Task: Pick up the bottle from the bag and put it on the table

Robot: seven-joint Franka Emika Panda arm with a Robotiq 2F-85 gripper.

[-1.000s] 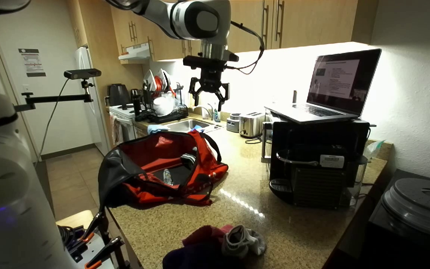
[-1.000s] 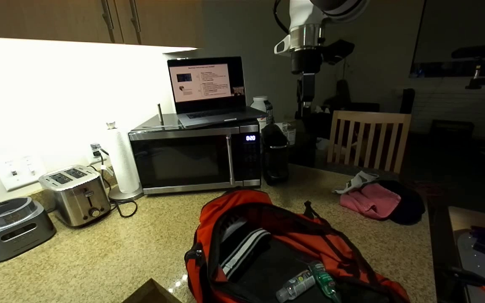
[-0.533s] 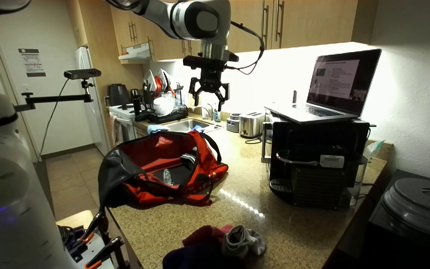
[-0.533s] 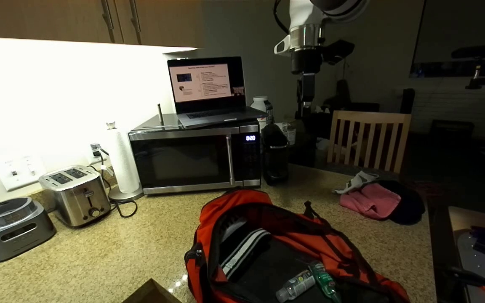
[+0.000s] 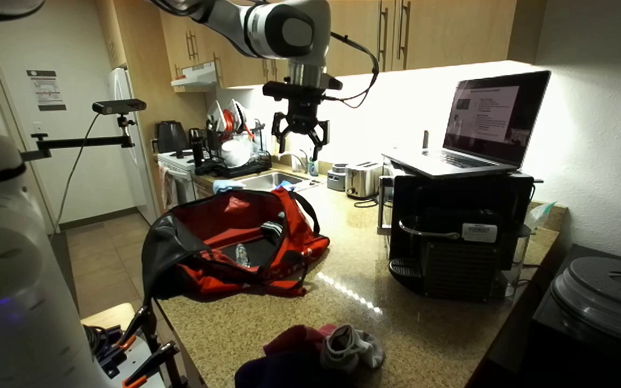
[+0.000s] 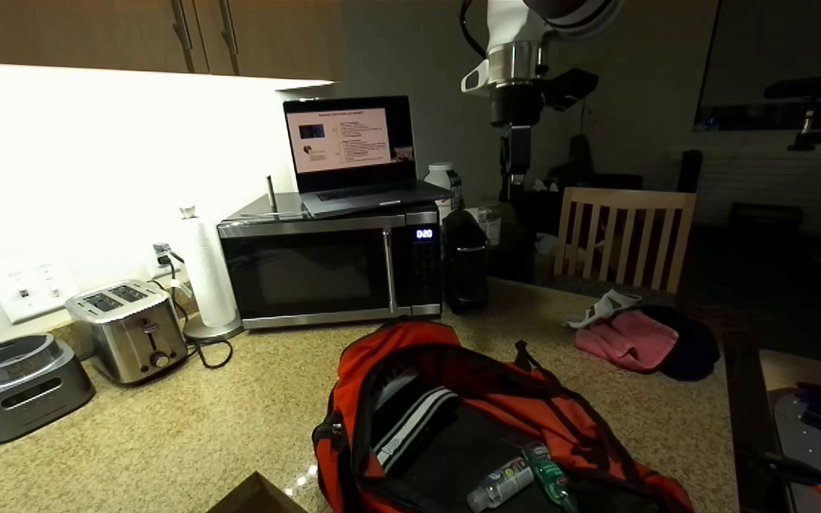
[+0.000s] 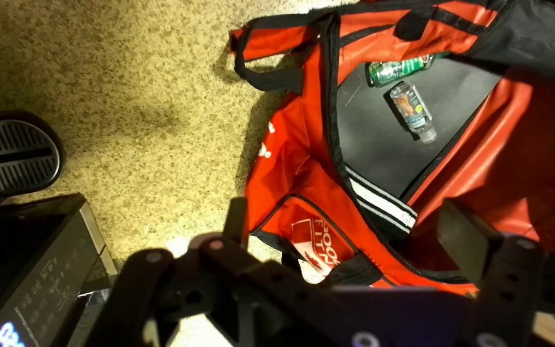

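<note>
The black two-finger gripper (image 5: 298,152) is wide apart. A small clear plastic bottle (image 7: 411,110) and a green plastic bottle (image 7: 397,71) lie inside the floppy red cloth bag (image 5: 229,221) — go down slowly, grab just one.

An open laptop (image 6: 357,146) rests on a microwave (image 6: 318,271), with a paper-towel roll (image 6: 211,278) between microwave and toaster (image 6: 136,335).

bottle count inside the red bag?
2, both lying on the floor of the red bag: a clear bottle and, beside it, a green bottle. More may be hidden.
</note>
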